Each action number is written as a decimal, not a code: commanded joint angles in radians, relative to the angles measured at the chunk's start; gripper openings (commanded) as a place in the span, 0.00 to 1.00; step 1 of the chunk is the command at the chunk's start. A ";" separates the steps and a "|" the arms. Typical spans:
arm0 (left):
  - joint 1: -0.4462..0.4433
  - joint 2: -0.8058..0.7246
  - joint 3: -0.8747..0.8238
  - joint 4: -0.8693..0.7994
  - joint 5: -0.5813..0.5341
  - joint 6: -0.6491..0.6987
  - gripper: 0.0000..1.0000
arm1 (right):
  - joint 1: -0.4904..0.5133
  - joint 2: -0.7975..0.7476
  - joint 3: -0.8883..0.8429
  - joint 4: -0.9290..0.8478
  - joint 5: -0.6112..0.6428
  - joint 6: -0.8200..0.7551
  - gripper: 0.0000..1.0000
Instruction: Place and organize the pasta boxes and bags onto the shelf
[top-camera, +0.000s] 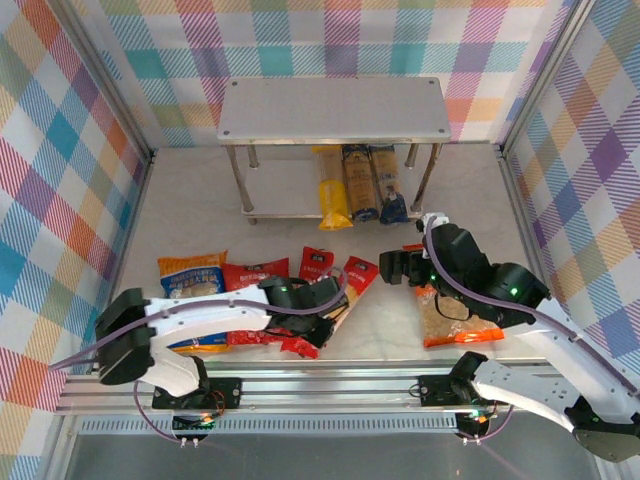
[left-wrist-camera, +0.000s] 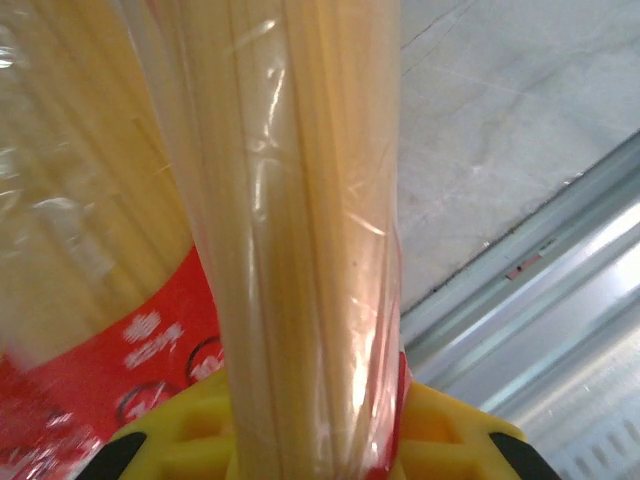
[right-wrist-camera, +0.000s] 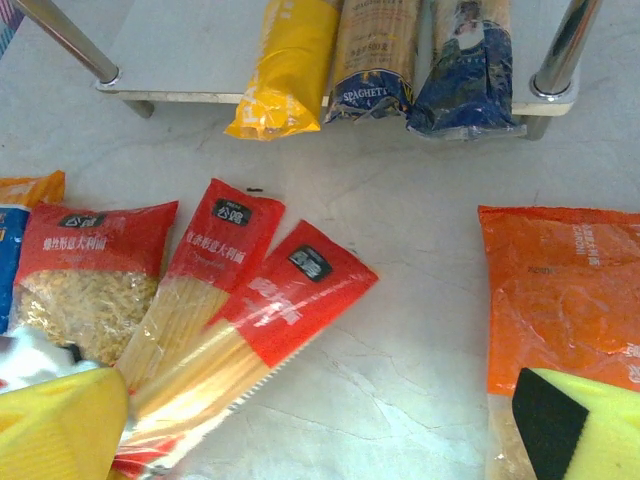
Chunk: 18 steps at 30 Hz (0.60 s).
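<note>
My L end effector (top-camera: 322, 325) is clenched on a red spaghetti pack (left-wrist-camera: 300, 250) near bench (top-camera: 200, 210) front, well short of shelf (top-camera: 335, 108), prob. to slot it beside long packs (top-camera: 362, 185) on lower tier; R end effector (top-camera: 398, 268) released, by orange bag (top-camera: 455, 325).

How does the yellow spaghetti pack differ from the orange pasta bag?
The yellow spaghetti pack is long and narrow; the orange pasta bag is wide. The yellow spaghetti pack lies on the lower board of the shelf; the orange pasta bag lies on the table. Both lie down, not upright.
</note>
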 joint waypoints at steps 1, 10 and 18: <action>0.022 -0.134 0.009 -0.034 -0.080 -0.048 0.00 | -0.005 0.012 0.039 0.036 -0.018 -0.011 0.99; 0.096 -0.356 0.022 -0.118 -0.179 -0.088 0.00 | -0.006 0.045 0.037 0.073 -0.052 -0.025 0.99; 0.312 -0.371 0.053 -0.092 -0.247 0.018 0.00 | -0.005 0.061 0.044 0.085 -0.069 -0.045 0.99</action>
